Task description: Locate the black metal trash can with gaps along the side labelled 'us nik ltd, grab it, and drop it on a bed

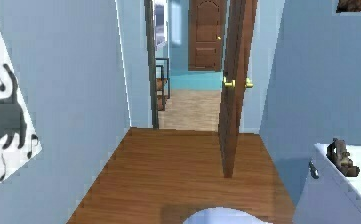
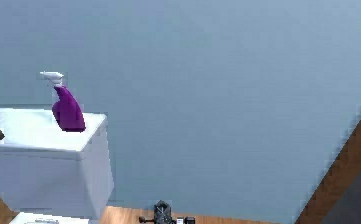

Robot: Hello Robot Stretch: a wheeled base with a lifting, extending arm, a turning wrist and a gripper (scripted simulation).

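A small dark piece of my gripper (image 2: 163, 212) pokes up at the arm side view's bottom edge, in front of the blue wall and a strip of wooden floor. Its far end is too small to make out, so I cannot tell whether it holds anything.
I am in a blue-walled bathroom with a wooden floor (image 1: 178, 165). A white toilet tank (image 2: 48, 150) carries a purple spray bottle (image 2: 66, 108) and a small dark object (image 1: 340, 155). Ahead, an open brown door (image 1: 235, 85) gives onto a hallway with another brown door (image 1: 204, 35).
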